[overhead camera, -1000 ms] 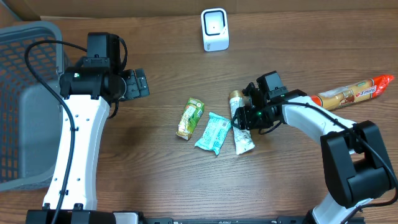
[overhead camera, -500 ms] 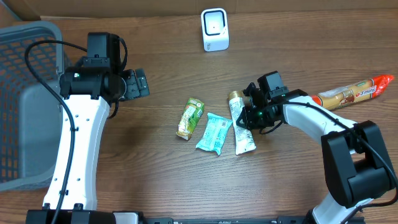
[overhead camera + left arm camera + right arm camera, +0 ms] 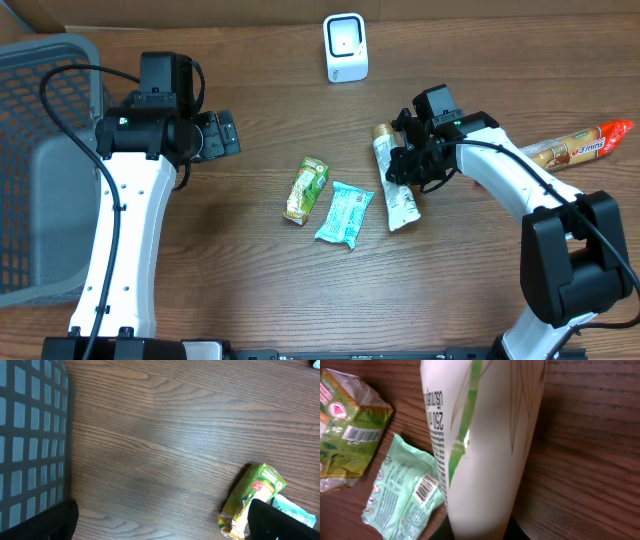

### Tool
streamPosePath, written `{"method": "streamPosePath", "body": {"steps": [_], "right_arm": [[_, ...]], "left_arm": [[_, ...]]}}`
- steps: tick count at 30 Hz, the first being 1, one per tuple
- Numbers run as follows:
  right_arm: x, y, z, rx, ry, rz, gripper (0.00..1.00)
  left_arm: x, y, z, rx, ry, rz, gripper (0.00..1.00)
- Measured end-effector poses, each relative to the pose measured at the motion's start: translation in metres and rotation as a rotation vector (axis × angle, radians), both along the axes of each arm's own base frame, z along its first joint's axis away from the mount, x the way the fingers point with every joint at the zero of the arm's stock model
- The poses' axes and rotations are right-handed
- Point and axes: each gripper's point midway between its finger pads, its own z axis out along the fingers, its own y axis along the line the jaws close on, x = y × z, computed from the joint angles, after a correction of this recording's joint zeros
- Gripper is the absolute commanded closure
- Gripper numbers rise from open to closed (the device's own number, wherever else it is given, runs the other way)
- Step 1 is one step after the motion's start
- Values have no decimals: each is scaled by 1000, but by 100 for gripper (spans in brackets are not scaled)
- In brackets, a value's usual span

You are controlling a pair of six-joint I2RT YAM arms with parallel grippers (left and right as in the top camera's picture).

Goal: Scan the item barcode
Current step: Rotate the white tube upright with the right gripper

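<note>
The right gripper (image 3: 404,162) is down over the white squeeze tube with the gold cap and thin green leaf lines (image 3: 402,205), jaws clamped on its upper half just below the cap. The tube lies slanted in the overhead view, cap towards the far edge, crimped tail towards the near one. In the right wrist view it fills the middle of the frame (image 3: 490,435), printed side up, small black text running along its left edge. Whether its tail touches the brown wooden table (image 3: 250,280) cannot be told.

The small white barcode scanner (image 3: 346,47) stands upright at the far edge, well apart from the tube.

2 packets lie just left of the tube. The mint-green packet (image 3: 344,213) is the nearer 1, its barcode face up in the right wrist view (image 3: 424,489). Next over is the green and yellow snack packet (image 3: 306,190), also showing a barcode.

Off to the right lies a long tan and orange sausage-shaped pack (image 3: 570,148).

The left gripper (image 3: 222,135) hangs over bare wood near the grey plastic mesh basket (image 3: 40,160), jaws spread wide and holding nothing.
</note>
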Motion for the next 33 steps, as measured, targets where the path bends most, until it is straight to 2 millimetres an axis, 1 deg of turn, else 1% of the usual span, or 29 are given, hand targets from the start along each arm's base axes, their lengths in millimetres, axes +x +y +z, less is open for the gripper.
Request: {"method": "streamPosePath", "body": {"steps": [5,8,9,10,11,14,18,20,23,29,32,33], "right_arm": [[-6,-4,-10,-15,11,0,82],[-13,-7,-19,-26,31,-3,67],[-16,-8,-21,-28,39,-2,60],[-19,-9,-23,-32,48,-3,55],[-22,-10,-26,-33,53,1,53],[-28,-11,-32,-33,69,4,51],[-40,-14,-42,-39,100,4,50],[-43,-14,-42,-33,103,5,51],[-44,-14,-43,-29,106,3,60],[-47,-13,-43,-17,119,-1,85],[-48,-11,-41,-4,127,-12,91],[-48,-10,-41,-1,130,-16,92]], "left_arm": [[0,0,0,0,0,0,0],[0,0,0,0,0,0,1],[0,0,0,0,0,0,0],[0,0,0,0,0,0,0],[0,0,0,0,0,0,1],[0,0,0,0,0,0,0],[0,0,0,0,0,0,1],[0,0,0,0,0,0,0],[0,0,0,0,0,0,0],[0,0,0,0,0,0,0],[0,0,0,0,0,0,0],[0,0,0,0,0,0,1]]}}
